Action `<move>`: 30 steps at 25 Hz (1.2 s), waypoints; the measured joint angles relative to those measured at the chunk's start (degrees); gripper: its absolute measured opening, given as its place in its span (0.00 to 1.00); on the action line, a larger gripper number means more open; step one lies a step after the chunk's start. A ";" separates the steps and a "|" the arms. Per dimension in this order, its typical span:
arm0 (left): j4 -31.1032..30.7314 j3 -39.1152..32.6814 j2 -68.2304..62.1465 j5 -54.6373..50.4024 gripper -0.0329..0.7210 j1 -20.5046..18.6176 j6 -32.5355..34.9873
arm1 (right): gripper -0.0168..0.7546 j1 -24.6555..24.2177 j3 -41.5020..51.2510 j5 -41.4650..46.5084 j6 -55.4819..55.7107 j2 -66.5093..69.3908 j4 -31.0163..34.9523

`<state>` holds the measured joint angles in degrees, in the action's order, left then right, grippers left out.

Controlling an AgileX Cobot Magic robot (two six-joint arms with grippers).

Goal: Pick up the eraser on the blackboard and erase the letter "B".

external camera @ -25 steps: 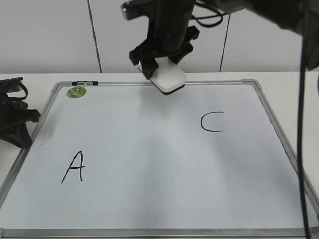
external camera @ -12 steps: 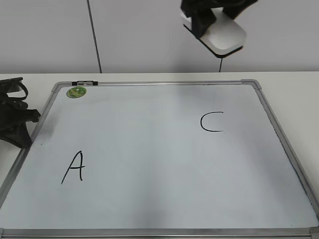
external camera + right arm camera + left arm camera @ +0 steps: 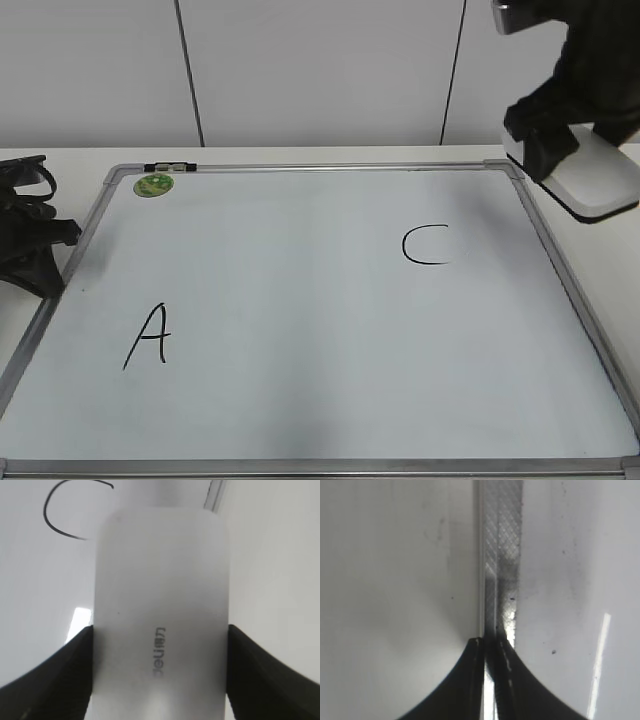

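The blackboard (image 3: 300, 165) is a white board with a silver frame and lies flat on the table. It bears a black "A" (image 3: 148, 337) and a black "C" (image 3: 425, 245). No letter "B" shows on it. My right gripper (image 3: 548, 140) is shut on the white eraser (image 3: 596, 185) and holds it in the air over the board's far right corner. In the right wrist view the eraser (image 3: 160, 595) fills the space between the jaws (image 3: 160, 635), with the "C" (image 3: 62, 515) behind it. My left gripper (image 3: 30, 240) rests shut at the board's left edge.
A small round green magnet (image 3: 154, 185) sits at the board's far left corner. In the left wrist view the shut jaws (image 3: 492, 645) lie over the board's metal frame (image 3: 502, 555). A white panelled wall stands behind the table.
My right gripper, holding the eraser, rose from the board's far middle edge, then swung right and came down to the far right corner. The left arm has not moved.
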<state>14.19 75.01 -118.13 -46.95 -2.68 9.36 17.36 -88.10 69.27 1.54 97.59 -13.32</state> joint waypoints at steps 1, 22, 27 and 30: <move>0.00 0.00 0.00 0.00 0.06 0.00 0.00 | 0.74 -0.77 2.48 -1.45 0.67 -0.87 0.00; 0.00 0.00 0.00 0.08 0.06 0.00 0.00 | 0.74 -11.76 23.39 -30.55 5.28 -1.81 8.50; 0.00 0.00 0.00 0.08 0.06 0.00 0.00 | 0.74 -11.76 23.39 -34.44 5.26 2.70 9.43; 0.00 0.00 0.00 0.08 0.06 0.00 0.00 | 0.74 -11.76 23.39 -36.01 5.26 5.25 9.57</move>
<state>14.19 75.01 -118.13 -46.87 -2.68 9.36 5.60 -64.71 33.26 6.81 102.84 -3.75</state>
